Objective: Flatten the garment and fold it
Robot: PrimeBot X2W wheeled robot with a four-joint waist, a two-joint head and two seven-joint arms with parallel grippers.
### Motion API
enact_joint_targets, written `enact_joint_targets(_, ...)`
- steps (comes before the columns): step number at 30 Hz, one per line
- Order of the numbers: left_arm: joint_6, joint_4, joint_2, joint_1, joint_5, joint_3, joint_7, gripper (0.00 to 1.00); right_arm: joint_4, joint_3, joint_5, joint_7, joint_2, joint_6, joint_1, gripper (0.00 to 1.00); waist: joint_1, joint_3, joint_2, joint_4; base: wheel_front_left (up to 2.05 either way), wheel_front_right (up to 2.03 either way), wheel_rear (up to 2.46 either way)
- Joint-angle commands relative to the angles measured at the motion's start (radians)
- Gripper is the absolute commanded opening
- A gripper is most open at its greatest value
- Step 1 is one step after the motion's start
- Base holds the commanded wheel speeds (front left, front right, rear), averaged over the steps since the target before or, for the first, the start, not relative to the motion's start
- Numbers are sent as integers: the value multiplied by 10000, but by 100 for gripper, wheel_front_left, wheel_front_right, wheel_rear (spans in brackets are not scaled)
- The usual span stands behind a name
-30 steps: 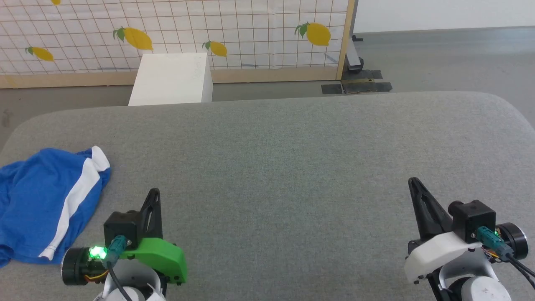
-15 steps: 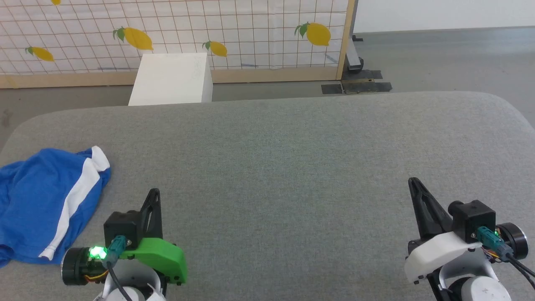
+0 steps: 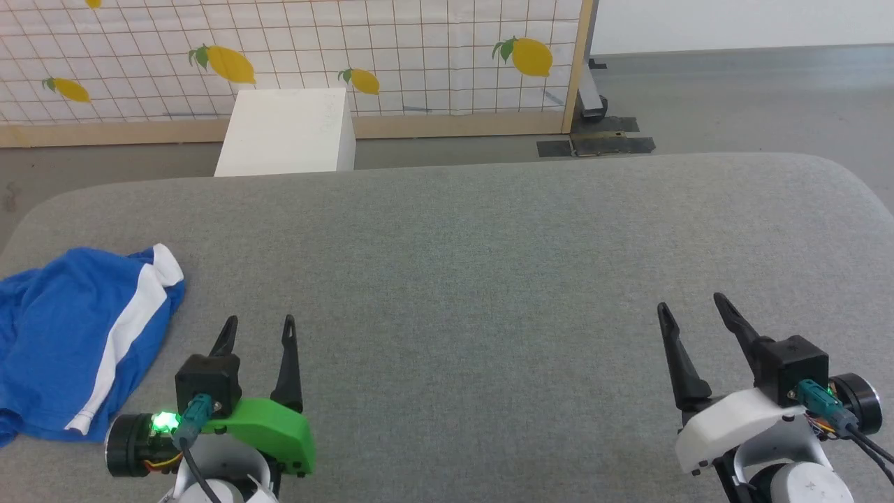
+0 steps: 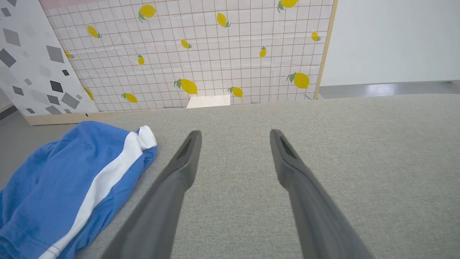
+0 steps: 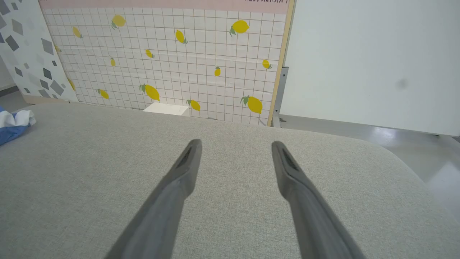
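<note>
Lying bunched at the left edge of the grey surface (image 3: 454,279), the garment (image 3: 77,335) is one pair of blue shorts with a white stripe, not yet flattened. Two claws, left claw (image 3: 259,321) and right claw (image 3: 691,302), sit at the near edge, both spread wide and empty, probably staged for a reach. The left is near the shorts, the right well apart.

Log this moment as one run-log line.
crumpled royal-blue shorts with white stripe: untouched, far left on grey padded surface | left gripper: open, empty | right gripper: open, empty
</note>
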Motion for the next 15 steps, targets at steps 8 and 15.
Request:
enact_joint_targets(8, -40, 108, -6, 31, -116, 26, -292, 100, 179, -22, 270, -288, 0, -2, 90, 100, 0, 8, 0, 121, 0, 0, 0)
enact_joint_targets(15, -52, 162, -11, 104, -230, 162, -542, 100, 349, -9, 505, -536, 1, -3, 136, 100, 0, 20, 0, 592, 0, 0, 0)
